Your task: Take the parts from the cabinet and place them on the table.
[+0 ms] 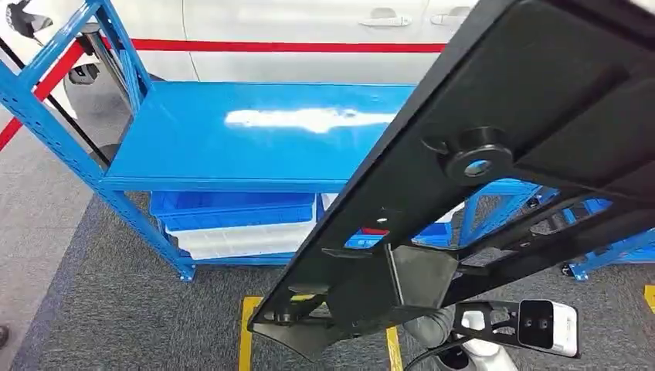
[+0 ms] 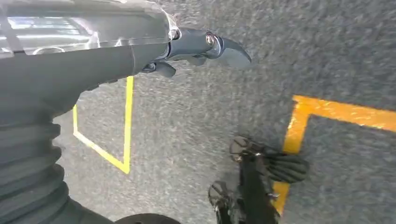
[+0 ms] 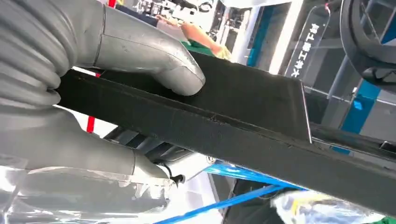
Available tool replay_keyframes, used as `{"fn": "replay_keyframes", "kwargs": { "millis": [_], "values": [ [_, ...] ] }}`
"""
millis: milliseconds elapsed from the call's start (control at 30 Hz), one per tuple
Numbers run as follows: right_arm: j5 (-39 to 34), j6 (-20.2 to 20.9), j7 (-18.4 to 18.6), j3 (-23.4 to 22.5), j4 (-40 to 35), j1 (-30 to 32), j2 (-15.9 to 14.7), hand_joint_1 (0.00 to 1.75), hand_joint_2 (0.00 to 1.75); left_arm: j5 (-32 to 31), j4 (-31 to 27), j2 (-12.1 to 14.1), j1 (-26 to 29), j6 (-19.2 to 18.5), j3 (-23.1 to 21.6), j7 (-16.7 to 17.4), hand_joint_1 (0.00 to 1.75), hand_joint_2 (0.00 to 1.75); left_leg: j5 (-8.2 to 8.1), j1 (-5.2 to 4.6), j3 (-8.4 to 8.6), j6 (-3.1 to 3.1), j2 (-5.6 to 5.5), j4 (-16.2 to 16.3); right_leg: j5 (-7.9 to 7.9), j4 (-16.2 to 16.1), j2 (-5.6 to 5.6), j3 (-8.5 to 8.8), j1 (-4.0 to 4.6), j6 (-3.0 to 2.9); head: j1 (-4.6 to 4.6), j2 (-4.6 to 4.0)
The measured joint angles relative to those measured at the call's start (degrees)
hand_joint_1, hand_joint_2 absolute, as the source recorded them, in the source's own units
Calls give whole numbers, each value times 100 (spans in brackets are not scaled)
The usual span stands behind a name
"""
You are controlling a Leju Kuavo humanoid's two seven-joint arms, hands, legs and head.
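Observation:
A large black flat part with a round boss and cut-outs slants across the head view from low centre to the top right, held up in front of the blue shelf table. My right hand grips this black part by its edge, thumb pressed on its flat face and the fingers underneath. In the head view the grey of that hand peeks out below the part. My left hand hangs over the grey carpet with its fingers apart and holds nothing.
The blue table's top is bare and glossy; blue bins and a white bin sit on its lower shelf. A white car with a red barrier belt in front of it stands behind. Yellow floor lines mark the carpet by my feet.

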Motion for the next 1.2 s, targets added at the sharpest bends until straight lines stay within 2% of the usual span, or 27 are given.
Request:
{"fn": "replay_keyframes", "kwargs": {
  "millis": [33, 67, 167, 200, 233, 267, 333, 367, 400, 433, 467, 500, 533, 567, 600, 700, 733, 767, 833, 867, 900, 933, 967, 1033, 1067, 1100, 1200],
  "values": [
    [2, 7, 0, -4, 0, -4, 0, 175, 175, 0, 0, -4, 0, 0, 0, 4, 0, 175, 19, 0, -34, -23, -4, 27, 62, -552, 4, 378, 0, -25, -2, 0],
    [2, 44, 0, -18, 0, -9, 2, 175, 175, 0, 0, -13, 1, 0, 0, 9, 0, 175, 49, -24, -78, -62, -5, 43, -133, -939, 11, 625, 23, -64, 0, 0],
    [4, 216, -7, -76, 2, 1, 6, 175, 175, 37, 0, -24, -2, 13, 13, 33, 0, 175, 164, 1, -99, -173, -2, 24, -63, -981, 18, 550, 76, -119, -2, 0],
    [4, 271, -7, -85, 2, 0, 9, 175, 175, 61, 0, -31, 8, 20, 20, 39, 0, 175, 203, -23, -115, -220, -6, 6, 1, -1024, 5, 515, 50, -187, 0, 0],
    [2, 313, -7, -92, 4, -10, 20, 175, 175, 70, 0, -35, 6, 31, 22, 39, 0, 175, 61, 9, -154, -234, -11, 78, 57, -1051, -32, 502, 21, -236, -2, 0],
    [-9, 363, -7, -107, 9, -30, 31, 175, 175, 100, 0, -44, 10, 48, 22, 41, 0, 175, -226, 8, -252, -256, -12, 320, 103, -1050, -32, 446, 25, -304, -2, 0],
    [-31, 422, -7, -136, 35, -61, 50, 175, 175, 122, 0, -52, 6, 70, 28, 35, 0, 175, -823, 13, -529, -296, -13, 1206, 189, -1038, -44, 329, 45, -332, -2, 0],
    [-37, 448, -7, -144, 59, -85, 52, 175, 175, 125, 0, -59, 8, 79, 33, 22, 0, 175, -1008, 14, -646, -313, -13, 1628, 235, -1026, -49, 260, 58, -337, -2, 0],
    [-44, 465, -7, -146, 89, -112, 52, 175, 175, 125, 0, -65, 10, 81, 35, 17, 0, 175, -1027, 14, -668, -322, -13, 1877, 281, -1005, -50, 181, 66, -333, -2, 0],
    [-50, 474, -7, -151, 111, -136, 52, 175, 175, 125, 0, -74, 11, 81, 37, 11, 0, 175, -899, 14, -562, -320, -13, 1827, 318, -983, -50, 112, 69, -325, -2, 0],
    [-52, 472, -7, -153, 131, -165, 52, 175, 175, 123, 0, -81, 9, 81, 37, -2, 0, 175, -691, 14, -340, -314, -12, 1537, 353, -950, -50, 35, 70, -312, -2, 0],
    [-55, 450, -7, -155, 149, -200, 52, 175, 175, 120, 0, -85, 5, 79, 37, -22, 0, 175, -484, 14, -17, -300, -12, 1064, 379, -910, -48, -33, 69, -297, -2, 0],
    [-57, 420, -7, -155, 153, -232, 52, 175, 175, 120, 0, -87, -2, 79, 37, -41, 0, 175, -385, 14, 353, -274, -13, 520, 401, -867, -45, -85, 69, -277, -2, 0],
    [-66, 391, -7, -157, 153, -250, 52, 175, 175, 120, 0, -87, -19, 77, 37, -46, 0, 175, -556, 1, 551, -238, -19, 146, 424, -848, -47, -126, 84, -247, -2, 0],
    [-83, 383, -7, -170, 153, -271, 52, 175, 175, 118, 0, -87, -26, 79, 37, -50, 0, 175, -557, -30, 642, -192, -36, -5, 462, -825, -51, -145, 94, -213, -2, 0],
    [-92, 404, -9, -214, 149, -287, 55, 175, 175, 103, 0, -96, -12, 103, 37, -50, 0, 175, -471, -36, 534, -85, -38, 17, 577, -858, -52, -165, 93, -114, 0, 0],
    [-85, 407, -7, -232, 144, -283, 55, 175, 175, 101, 0, -107, -11, 109, 37, -50, 0, 175, -411, 20, 493, -29, -7, -29, 549, -836, -41, -204, 84, -89, 0, 0],
    [-74, 409, -7, -278, 138, -282, 55, 175, 175, 98, 0, -140, -22, 114, 37, -57, 0, 175, -366, 10, 451, 20, -4, -34, 341, -711, -12, -264, 77, -74, 0, 0],
    [-72, 411, -7, -334, 136, -279, 55, 175, 175, 86, 0, -140, -22, 133, 37, -66, 0, 175, -253, 5, 322, 52, 1, -31, -345, 74, -5, -528, 53, -29, 0, 0],
    [-63, 437, -7, -350, 136, -270, 57, 175, 175, 79, 0, -140, -17, 147, 37, -66, 0, 175, -206, 2, 259, 51, 3, -26, -549, 506, -6, -657, 48, -7, 0, 0],
    [-42, 487, -7, -378, 136, -253, 74, 175, 175, 68, 0, -140, -13, 162, 37, -64, 0, 175, -159, 1, 196, 44, 3, -18, -587, 817, -6, -730, 46, 5, 0, 0],
    [-6, 536, -7, -409, 138, -236, 94, 175, 175, 68, 0, -142, -8, 171, 37, -61, 0, 175, -121, 1, 138, 32, 3, -10, -491, 898, -6, -694, 44, 9, 0, 0],
    [15, 568, -7, -431, 136, -232, 118, 175, 175, 68, 0, -142, -5, 175, 37, -52, 0, 175, -88, 1, 80, 22, 4, 8, -285, 696, -6, -508, 39, 2, 0, 2],
    [50, 625, -7, -468, 136, -256, 179, 175, 175, 68, 0, -146, -7, 177, 37, -48, 0, 175, -45, 1, 7, -12, 0, 51, 56, -298, -6, 184, 35, -45, 0, 0],
    [57, 632, -7, -474, 129, -279, 210, 175, 175, 66, 0, -149, -7, 184, 37, -44, 0, 175, -29, -1, -7, -37, 0, 65, -47, -771, -3, 467, 43, -85, 0, 0],
    [70, 632, -7, -479, 120, -295, 225, 175, 175, 66, 0, -149, -11, 184, 37, -39, 0, 175, -7, -20, -30, -71, -2, 72, -106, -940, 0, 577, 81, -104, 0, 0],
    [74, 621, -9, -511, 105, -293, 256, 175, 175, 66, 0, -149, -8, 184, 37, -33, 0, 175, 74, -8, -33, -184, 0, 57, -62, -913, 8, 504, 107, -177, 0, 0]
  ]
}}
